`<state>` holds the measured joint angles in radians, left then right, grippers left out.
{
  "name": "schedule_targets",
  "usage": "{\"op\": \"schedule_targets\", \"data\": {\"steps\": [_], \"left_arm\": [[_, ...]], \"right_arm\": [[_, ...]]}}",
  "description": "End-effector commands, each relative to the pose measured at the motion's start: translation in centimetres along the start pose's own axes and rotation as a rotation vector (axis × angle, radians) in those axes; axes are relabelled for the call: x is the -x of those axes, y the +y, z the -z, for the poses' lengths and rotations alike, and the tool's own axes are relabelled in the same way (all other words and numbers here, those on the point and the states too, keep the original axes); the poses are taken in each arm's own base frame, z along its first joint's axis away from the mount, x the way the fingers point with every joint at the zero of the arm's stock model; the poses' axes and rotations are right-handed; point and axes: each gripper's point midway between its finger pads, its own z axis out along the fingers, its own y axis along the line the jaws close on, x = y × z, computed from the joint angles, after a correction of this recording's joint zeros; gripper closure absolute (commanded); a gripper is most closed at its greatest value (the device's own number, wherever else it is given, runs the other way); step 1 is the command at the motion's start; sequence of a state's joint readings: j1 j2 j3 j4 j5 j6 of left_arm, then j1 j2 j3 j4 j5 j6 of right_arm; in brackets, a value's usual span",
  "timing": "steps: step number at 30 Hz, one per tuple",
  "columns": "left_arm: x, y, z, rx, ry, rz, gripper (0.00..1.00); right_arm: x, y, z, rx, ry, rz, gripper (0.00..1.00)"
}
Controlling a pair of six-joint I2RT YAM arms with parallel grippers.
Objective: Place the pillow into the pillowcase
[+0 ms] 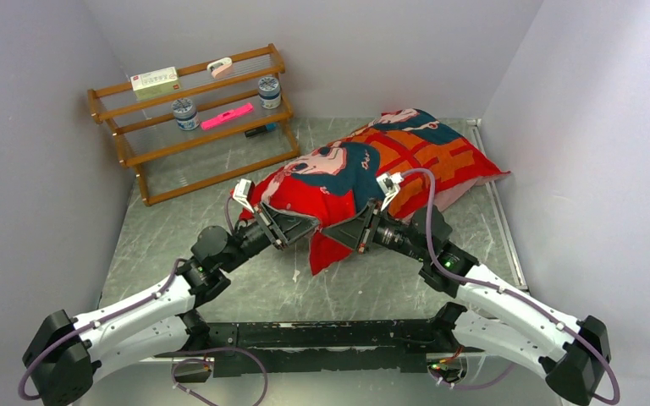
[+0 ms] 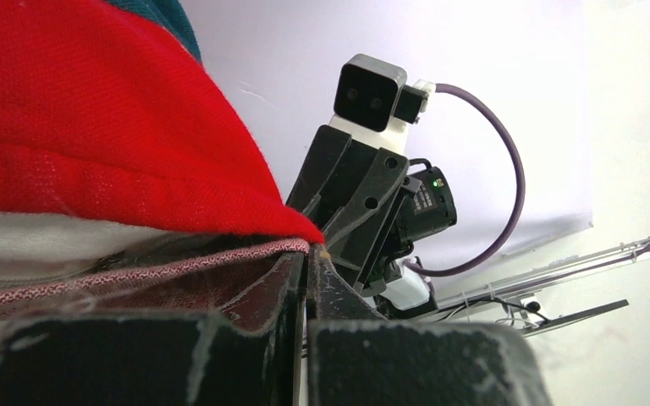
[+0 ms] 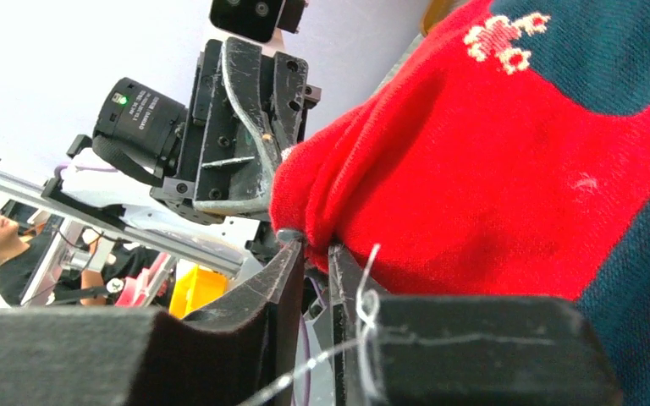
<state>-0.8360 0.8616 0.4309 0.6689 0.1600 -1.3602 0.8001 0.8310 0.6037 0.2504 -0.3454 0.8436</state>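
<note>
The red pillowcase (image 1: 372, 165), printed with teal-haired faces and orange grid, lies bulging on the table, its near end lifted at both grippers. The white pillow (image 2: 42, 245) shows as a pale band under the red cloth in the left wrist view. My left gripper (image 1: 300, 230) is shut on the pillowcase's pink-lined edge (image 2: 178, 266). My right gripper (image 1: 336, 233) is slightly open at a fold of the red cloth (image 3: 440, 186). The two grippers stand close together, facing each other, and a loose flap (image 1: 326, 254) hangs below them.
A wooden rack (image 1: 195, 118) stands at the back left with jars, a box and pink items. Grey walls close in the left, back and right. A metal rail (image 1: 495, 199) runs along the table's right edge.
</note>
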Motion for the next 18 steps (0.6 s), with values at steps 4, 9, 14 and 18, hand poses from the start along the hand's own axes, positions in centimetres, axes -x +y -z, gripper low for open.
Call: {"op": "schedule_targets", "data": {"steps": [4, 9, 14, 18], "left_arm": [[3.2, -3.5, 0.7, -0.047, -0.155, 0.06, 0.95], [4.7, -2.6, 1.0, 0.072, -0.23, 0.095, 0.95], [4.9, -2.2, 0.2, 0.135, -0.23, 0.141, 0.95], [4.8, -2.1, -0.7, 0.189, -0.211, 0.161, 0.95]], "right_arm": [[2.7, -0.1, 1.7, -0.164, -0.076, 0.075, 0.61], [4.6, -1.1, 3.3, -0.373, -0.087, 0.17, 0.45], [4.8, -0.7, 3.1, -0.509, -0.088, 0.27, 0.35], [2.8, 1.4, 1.7, -0.558, -0.065, 0.407, 0.31]]}}
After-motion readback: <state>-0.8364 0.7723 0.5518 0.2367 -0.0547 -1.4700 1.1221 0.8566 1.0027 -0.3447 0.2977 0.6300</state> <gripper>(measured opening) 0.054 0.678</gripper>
